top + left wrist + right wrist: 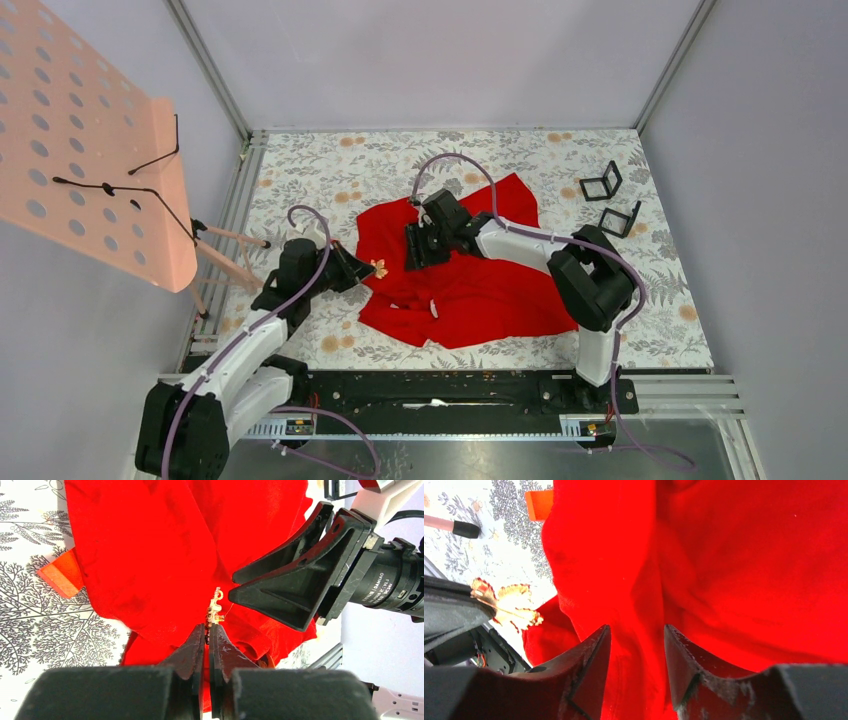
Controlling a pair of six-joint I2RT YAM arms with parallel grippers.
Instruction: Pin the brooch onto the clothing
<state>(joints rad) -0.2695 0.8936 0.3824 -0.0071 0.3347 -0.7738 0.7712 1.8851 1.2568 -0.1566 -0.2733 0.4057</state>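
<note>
The red shirt [470,280] lies crumpled in the middle of the flowered table. My left gripper [368,270] is at the shirt's left edge, shut on a small gold brooch [379,267]. In the left wrist view the brooch [216,609] sticks out edge-on from the shut tips [208,626], just above the red fabric [150,555]. My right gripper [420,247] is low over the shirt's upper left part. Its jaws [636,630] are open with a ridge of red fabric [724,555] between them. The brooch [511,605] shows to its left.
A pink perforated board [90,150] with black wire hooks stands on pink legs [235,255] at the left. Two small black frames [600,183] [620,220] stand at the back right. An orange tag [60,575] pokes out from under the shirt's edge.
</note>
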